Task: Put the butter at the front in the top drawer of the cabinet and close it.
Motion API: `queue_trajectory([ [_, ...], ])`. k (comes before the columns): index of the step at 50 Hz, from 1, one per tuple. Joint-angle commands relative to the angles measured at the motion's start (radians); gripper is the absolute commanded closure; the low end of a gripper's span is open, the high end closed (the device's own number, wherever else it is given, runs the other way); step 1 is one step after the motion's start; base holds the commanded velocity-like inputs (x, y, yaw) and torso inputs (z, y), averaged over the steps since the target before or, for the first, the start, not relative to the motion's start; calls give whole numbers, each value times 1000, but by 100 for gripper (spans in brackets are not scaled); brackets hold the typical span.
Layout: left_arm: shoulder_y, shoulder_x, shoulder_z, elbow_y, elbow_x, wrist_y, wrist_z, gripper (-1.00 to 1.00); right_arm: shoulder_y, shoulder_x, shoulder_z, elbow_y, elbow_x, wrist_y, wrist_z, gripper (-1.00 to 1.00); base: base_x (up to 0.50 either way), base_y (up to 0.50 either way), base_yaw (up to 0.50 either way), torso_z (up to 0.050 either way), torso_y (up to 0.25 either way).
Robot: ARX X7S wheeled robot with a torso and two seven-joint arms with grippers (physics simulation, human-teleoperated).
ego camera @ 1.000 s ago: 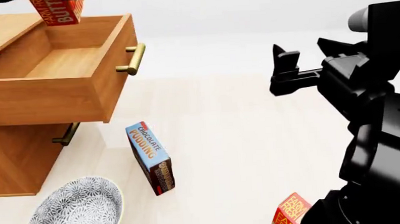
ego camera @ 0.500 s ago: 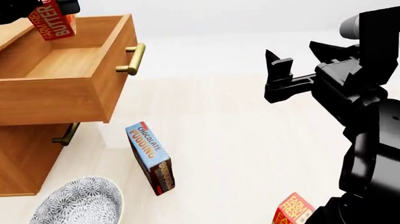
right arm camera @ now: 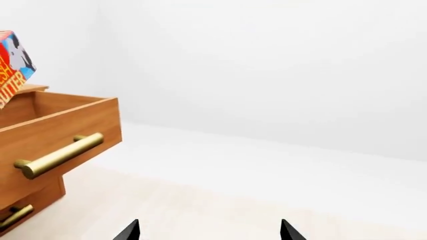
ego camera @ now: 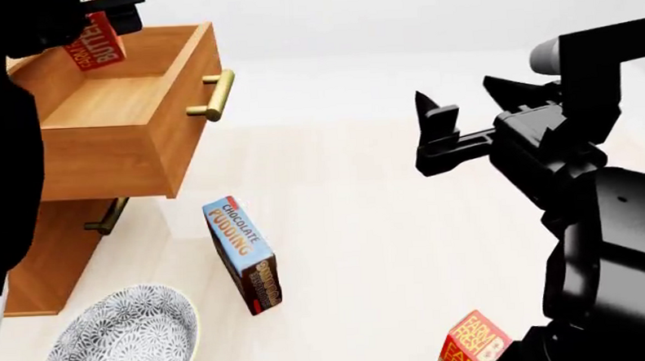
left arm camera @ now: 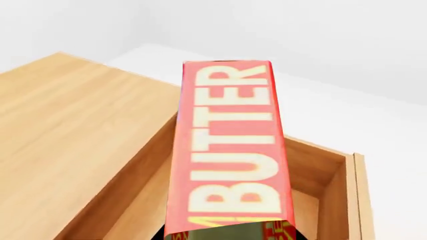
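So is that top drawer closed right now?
No, the top drawer stands pulled out from the cabinet, its wooden inside open to view, with the butter held above it.

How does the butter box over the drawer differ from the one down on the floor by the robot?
The butter hangs above the open top drawer, held by the left pincer; the second butter box rests on the floor, untouched. The held one shows nearly whole, while the floor one is partly hidden behind the right arm. Both are red-orange boxes with pale lettering.
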Motion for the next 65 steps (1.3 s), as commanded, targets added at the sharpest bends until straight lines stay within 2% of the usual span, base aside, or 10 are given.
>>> queue_trajectory([
  [1, 27, 14, -43, 0, -1, 72, -81, 100, -14, 3, -3, -11, 27, 3, 9, -100, 0, 0, 0, 0, 0],
  [65, 105, -12, 4, 0, 3, -7, -48, 100, -58, 19, -9, -64, 68, 41, 20, -100, 0, 0, 0, 0, 1],
])
